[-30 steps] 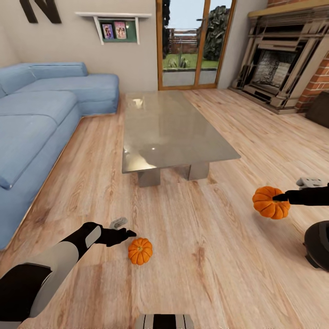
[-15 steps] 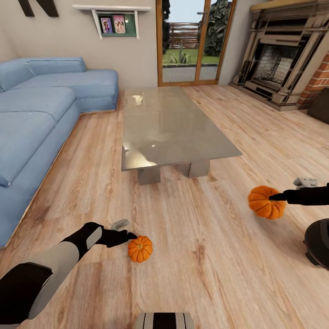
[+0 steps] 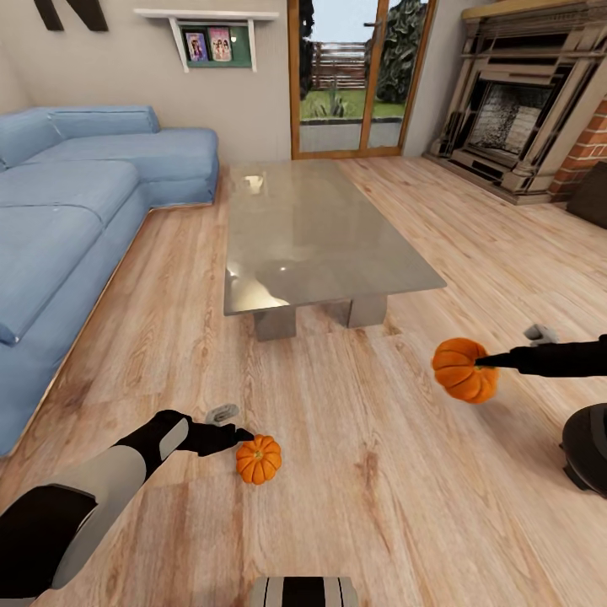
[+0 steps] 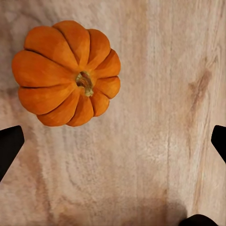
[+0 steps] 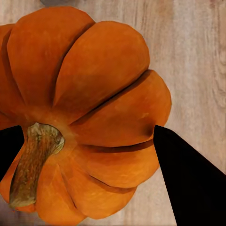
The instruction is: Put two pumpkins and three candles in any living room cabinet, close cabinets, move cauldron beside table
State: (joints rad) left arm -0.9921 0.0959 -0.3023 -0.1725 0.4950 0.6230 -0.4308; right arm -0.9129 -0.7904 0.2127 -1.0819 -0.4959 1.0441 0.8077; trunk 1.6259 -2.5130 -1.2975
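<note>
right tool (image 3: 487,362) grasping ribbed pumpkin (image 3: 463,369) | left tool (image 3: 242,435) released above grainy wood floor (image 3: 362,472)

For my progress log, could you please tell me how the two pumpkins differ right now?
The pumpkin by the left gripper sits on the wooden floor, ungrasped; the left jaws stand wide open, the pumpkin off to one side. The pumpkin in the right gripper is held above the floor, jaws closed on it. Both are bright orange, ribbed and stemmed.
</note>
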